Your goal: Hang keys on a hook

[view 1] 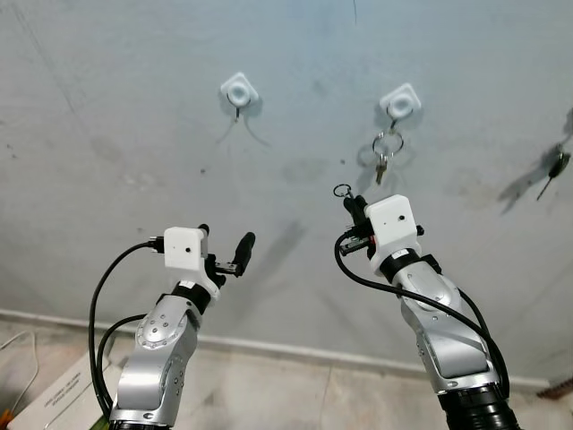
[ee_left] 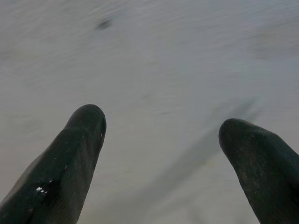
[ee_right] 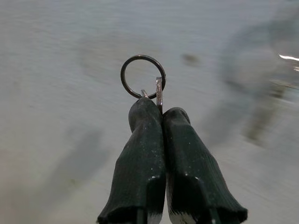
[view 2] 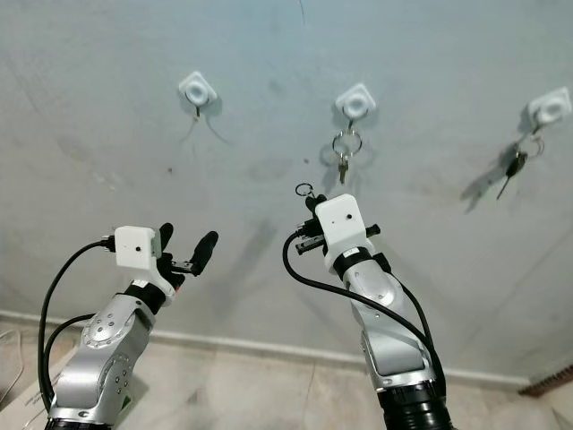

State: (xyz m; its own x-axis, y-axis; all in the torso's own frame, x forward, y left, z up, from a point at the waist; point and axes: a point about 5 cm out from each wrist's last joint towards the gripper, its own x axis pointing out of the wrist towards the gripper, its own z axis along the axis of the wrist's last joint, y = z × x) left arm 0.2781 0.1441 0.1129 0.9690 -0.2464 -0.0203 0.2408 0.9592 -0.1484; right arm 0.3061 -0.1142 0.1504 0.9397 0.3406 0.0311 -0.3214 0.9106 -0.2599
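The right gripper (ee_right: 161, 112) pinches a key with its ring (ee_right: 142, 77) sticking out, below the middle hook (view 1: 400, 101). The left gripper (ee_left: 161, 135) hangs spread, holding nothing

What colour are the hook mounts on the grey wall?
White; each square hook mount stands out against the grey concrete wall, best in the right eye view.

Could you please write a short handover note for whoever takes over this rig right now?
Right gripper: fingers shut on a key ring, raised near the wall, below the middle hook.
Left gripper: open, holding nothing, raised before the wall.
Hooks: left hook bare; middle hook already carries keys; right hook carries keys too.
Done: key ring grasped and lifted.
Left: bring the ring over to the bare hook, slip it on, release.
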